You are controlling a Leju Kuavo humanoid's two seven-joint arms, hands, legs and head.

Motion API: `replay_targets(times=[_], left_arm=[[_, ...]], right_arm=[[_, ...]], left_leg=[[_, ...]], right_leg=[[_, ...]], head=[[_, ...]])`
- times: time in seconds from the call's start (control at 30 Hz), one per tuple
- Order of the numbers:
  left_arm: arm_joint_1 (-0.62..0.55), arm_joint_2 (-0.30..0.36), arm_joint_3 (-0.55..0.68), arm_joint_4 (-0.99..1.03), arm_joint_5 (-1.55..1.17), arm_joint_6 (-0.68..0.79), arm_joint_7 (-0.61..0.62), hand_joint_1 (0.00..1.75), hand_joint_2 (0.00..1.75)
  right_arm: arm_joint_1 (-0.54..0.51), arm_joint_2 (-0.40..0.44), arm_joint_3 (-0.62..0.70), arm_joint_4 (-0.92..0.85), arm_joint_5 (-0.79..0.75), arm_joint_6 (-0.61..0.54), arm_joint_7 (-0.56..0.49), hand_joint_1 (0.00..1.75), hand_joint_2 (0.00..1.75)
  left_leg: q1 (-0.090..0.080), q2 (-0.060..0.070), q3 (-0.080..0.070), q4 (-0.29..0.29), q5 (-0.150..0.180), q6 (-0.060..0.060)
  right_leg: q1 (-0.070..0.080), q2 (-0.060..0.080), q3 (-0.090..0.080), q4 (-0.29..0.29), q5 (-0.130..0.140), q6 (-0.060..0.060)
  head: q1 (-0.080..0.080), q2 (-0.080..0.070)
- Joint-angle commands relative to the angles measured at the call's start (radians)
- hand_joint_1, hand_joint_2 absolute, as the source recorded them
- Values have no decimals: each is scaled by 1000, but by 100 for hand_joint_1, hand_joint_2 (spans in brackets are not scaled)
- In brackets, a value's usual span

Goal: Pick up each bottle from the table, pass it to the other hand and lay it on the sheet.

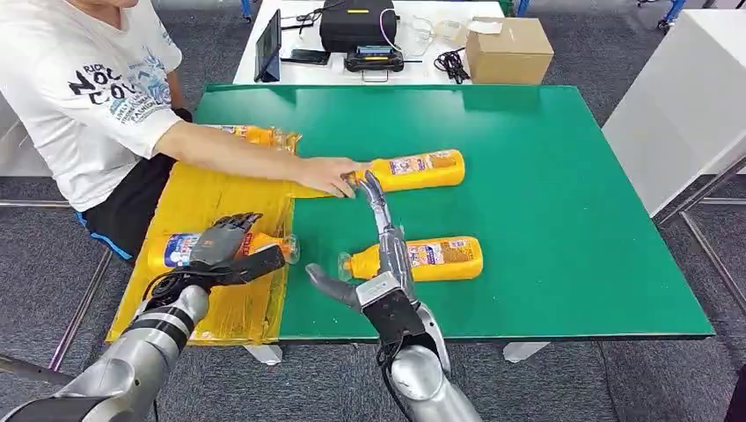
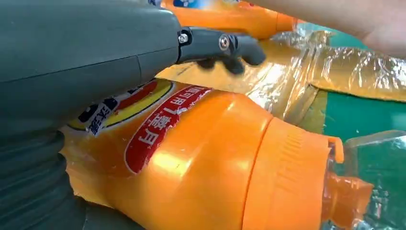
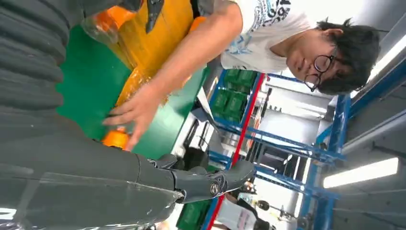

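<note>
Several orange bottles with clear caps lie about the green table [image 1: 545, 193]. My left hand [image 1: 230, 246] is open over the middle of one bottle [image 1: 179, 249] as it lies on the yellow sheet [image 1: 220, 193]; in the left wrist view this bottle [image 2: 201, 172] sits close under the fingers [image 2: 225, 45]. A second bottle [image 1: 259, 134] lies at the sheet's far end. My right hand [image 1: 383, 255] is open, fingers stretched forward, high above the green surface. A person's hand [image 1: 330, 174] touches the neck of the far bottle [image 1: 422, 167].
The person [image 1: 79, 97] sits at the table's left side, forearm reaching across the sheet. Behind stands a white table with a black case [image 1: 356, 22], a tablet [image 1: 268, 44] and a cardboard box [image 1: 508, 48]. A white cabinet [image 1: 677, 114] stands at the right.
</note>
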Motion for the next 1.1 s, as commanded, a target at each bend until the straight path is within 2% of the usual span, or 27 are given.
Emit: replay_targets(times=[0.03,0.17,0.3,0.4,0.43,0.53,0.73,0.9,0.93,1.1], left_arm=[[43,29,-14,104,12,-77,13,0,175],[38,36,-8,109,39,-182,18,0,175],[52,36,6,103,78,-216,0,0,175],[54,34,52,112,150,-291,-40,0,175],[54,37,65,113,174,-331,-56,0,0],[58,42,133,109,283,-455,-132,0,0],[68,26,278,91,509,-638,-177,0,0],[77,12,312,60,631,-677,-195,0,0],[82,4,309,36,667,-663,-265,0,0],[78,-2,302,30,673,-656,-262,0,0]], right_arm=[[-44,-9,-29,81,-20,21,3,0,175],[-49,-4,-39,92,-33,35,-2,0,175],[-55,0,-46,109,-42,45,-4,0,175],[-63,1,-43,131,-43,46,-4,0,175],[-67,1,-41,140,-47,50,-5,0,175],[-78,3,-36,173,-52,55,-8,0,175],[-92,2,-26,223,-59,51,-15,0,175],[-95,2,-23,239,-62,40,-21,0,175],[-95,1,-22,239,-63,40,-22,0,175],[-96,1,-22,237,-63,41,-22,0,175]], left_leg=[[0,5,6,-2,-1,-1],[0,6,8,-3,-1,-1],[0,6,9,-3,-1,-1],[-1,6,11,-3,-2,-1],[0,7,12,-4,-2,-2],[-1,5,12,-3,-2,-1],[0,3,17,-5,-1,-2],[-1,0,18,-3,-1,-1],[0,2,18,-4,-1,-2],[0,-1,15,-2,-1,-1]], right_leg=[[0,5,4,-2,0,-1],[0,6,6,-3,1,-2],[0,6,7,-2,1,-1],[0,5,9,-2,0,-2],[0,7,10,-4,1,-2],[0,5,11,-2,0,-1],[0,5,16,-4,0,-3],[-1,2,17,-2,-1,-2],[0,4,17,-3,0,-2],[0,1,15,-1,-1,-2]], head=[[0,0],[0,0],[0,0],[0,0],[0,0],[0,0],[0,0],[0,0],[0,0],[0,0]])
